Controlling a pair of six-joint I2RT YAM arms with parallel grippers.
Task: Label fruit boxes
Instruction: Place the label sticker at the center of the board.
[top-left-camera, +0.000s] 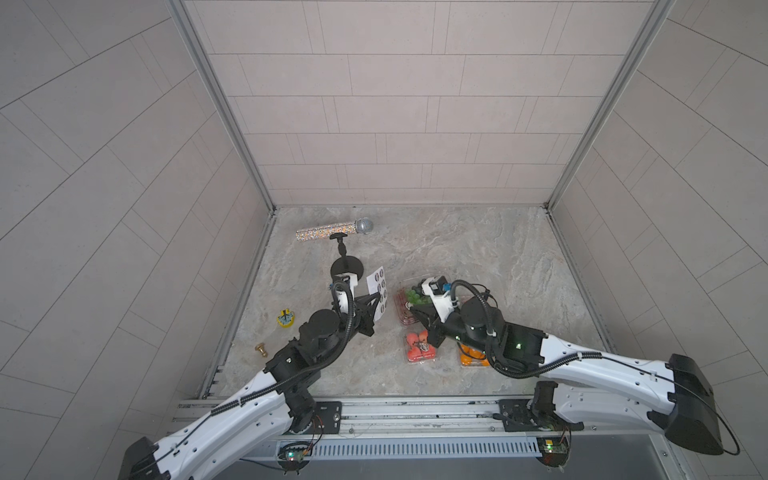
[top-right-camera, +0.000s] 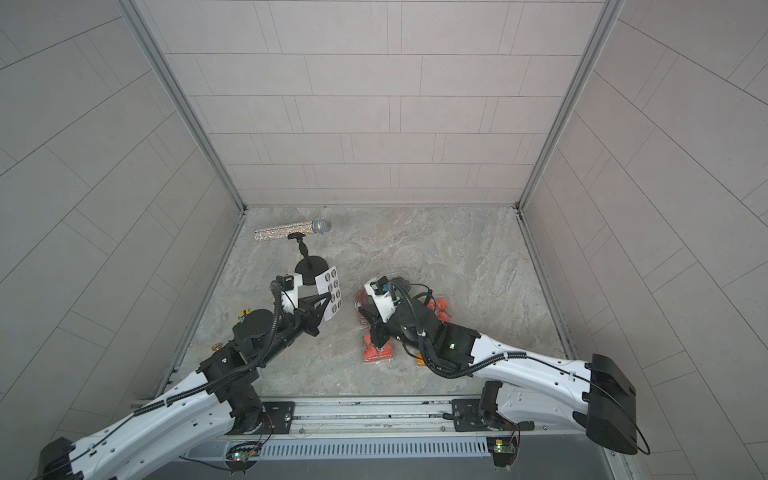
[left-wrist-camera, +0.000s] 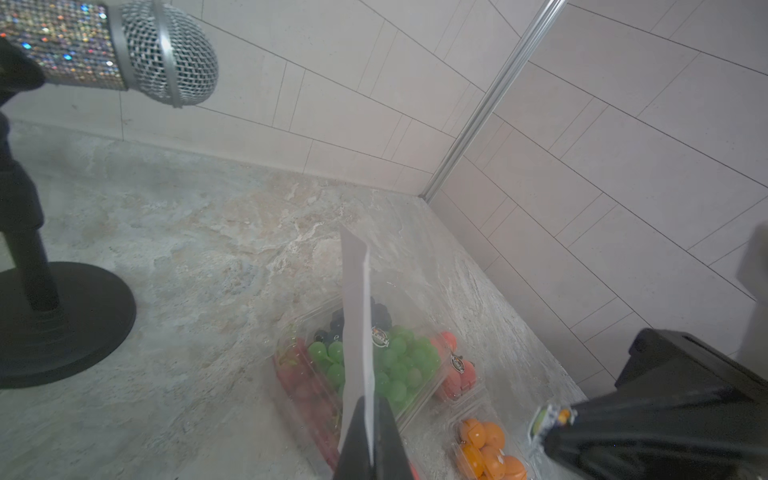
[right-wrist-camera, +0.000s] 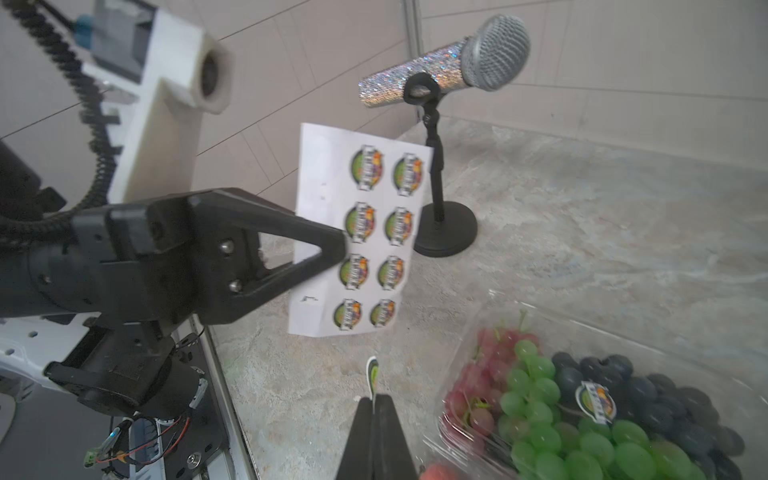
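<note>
Left gripper (right-wrist-camera: 341, 249) clamps sticker sheet (right-wrist-camera: 322, 166), right gripper (right-wrist-camera: 375, 405) pinches loose sticker (right-wrist-camera: 372, 371), which could curl onto the jaws before reaching the fruit boxes (right-wrist-camera: 536, 370).

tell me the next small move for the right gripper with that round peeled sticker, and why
Probably swing the right gripper, shut on the round green-edged sticker, toward the small clear plastic box of oranges: the large clear box of grapes and blueberries already bears a label, and no label shows on the oranges' box.
</note>
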